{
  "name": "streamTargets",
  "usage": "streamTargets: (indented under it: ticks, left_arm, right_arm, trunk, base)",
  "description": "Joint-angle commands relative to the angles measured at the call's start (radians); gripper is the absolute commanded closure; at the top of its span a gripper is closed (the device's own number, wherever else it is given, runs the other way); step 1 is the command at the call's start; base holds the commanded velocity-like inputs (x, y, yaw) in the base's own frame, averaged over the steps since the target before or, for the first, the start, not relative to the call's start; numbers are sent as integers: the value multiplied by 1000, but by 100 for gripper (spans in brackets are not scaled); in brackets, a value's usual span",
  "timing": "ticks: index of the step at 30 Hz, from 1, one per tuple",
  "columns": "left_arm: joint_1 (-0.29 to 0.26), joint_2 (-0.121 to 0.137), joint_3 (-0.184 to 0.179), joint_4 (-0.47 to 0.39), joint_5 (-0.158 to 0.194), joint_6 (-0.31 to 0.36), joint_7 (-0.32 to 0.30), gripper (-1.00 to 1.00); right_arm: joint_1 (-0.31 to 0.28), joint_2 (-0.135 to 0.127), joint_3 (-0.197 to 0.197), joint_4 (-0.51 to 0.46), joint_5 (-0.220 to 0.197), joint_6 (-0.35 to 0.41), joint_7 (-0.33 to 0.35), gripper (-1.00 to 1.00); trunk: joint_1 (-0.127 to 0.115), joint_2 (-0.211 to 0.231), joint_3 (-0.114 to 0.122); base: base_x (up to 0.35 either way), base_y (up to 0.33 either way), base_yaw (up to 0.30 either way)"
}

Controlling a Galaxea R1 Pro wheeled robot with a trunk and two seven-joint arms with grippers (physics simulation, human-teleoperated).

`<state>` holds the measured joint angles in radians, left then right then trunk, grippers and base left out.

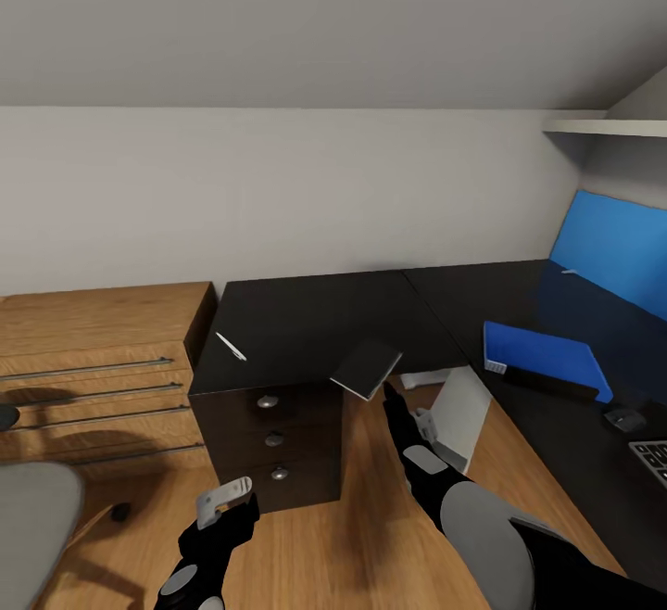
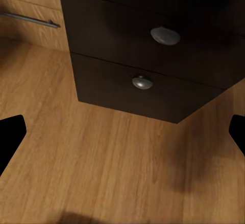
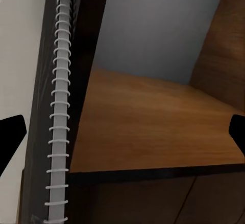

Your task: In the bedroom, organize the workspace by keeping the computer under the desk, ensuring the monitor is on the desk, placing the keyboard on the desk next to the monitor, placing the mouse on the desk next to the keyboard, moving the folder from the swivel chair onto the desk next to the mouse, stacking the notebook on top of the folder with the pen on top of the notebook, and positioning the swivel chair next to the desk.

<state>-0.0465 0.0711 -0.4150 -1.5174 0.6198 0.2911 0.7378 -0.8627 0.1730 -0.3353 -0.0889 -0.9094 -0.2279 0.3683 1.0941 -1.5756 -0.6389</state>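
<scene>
A dark spiral notebook (image 1: 367, 368) sits tilted at the black desk's (image 1: 315, 318) front edge and overhangs it. My right gripper (image 1: 389, 397) is just below it. In the right wrist view its spiral binding (image 3: 58, 106) runs close between the spread fingertips (image 3: 11, 138), so this gripper (image 3: 122, 137) is open. A white pen (image 1: 231, 347) lies on the desk to the left. The blue folder (image 1: 547, 358), mouse (image 1: 625, 419) and keyboard (image 1: 652, 460) lie on the desk's right wing below the blue monitor (image 1: 611, 253). The white computer (image 1: 460, 415) stands under the desk. My left gripper (image 1: 222, 499) hangs open over the floor.
A black drawer unit (image 1: 273, 443) with round knobs (image 2: 142, 83) supports the desk's left end. A wooden dresser (image 1: 93, 369) stands to its left. The grey swivel chair seat (image 1: 28, 522) is at the lower left. Wooden floor (image 2: 102, 162) lies under both arms.
</scene>
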Motion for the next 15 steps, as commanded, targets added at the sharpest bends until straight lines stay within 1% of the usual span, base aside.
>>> streamTargets:
  ticks: [1,6,12,15]
  left_arm:
    - [-1,0,-3,-1,4,3,8,-100]
    - [-1,-2,-4,9,4,3,8,-100]
    - [-1,-3,-7,24,3,3,7,-100]
    - [-1,-3,-15,29,3,3,7,-100]
  right_arm:
    - [-1,0,-6,1,1,-1,9,-100]
    - [-1,0,-5,1,11,-1,22,-100]
    - [-1,2,-4,1,36,-1,28,-100]
    - [-1,2,-4,1,52,-2,30,-100]
  trunk:
    - [0,-1,-1]
    - [0,-1,-1]
    - [0,-1,-1]
    - [0,-1,-1]
  base:
    - [-3,13,0]
    - [-1,7,0]
    - [0,2,0]
    - [0,0,0]
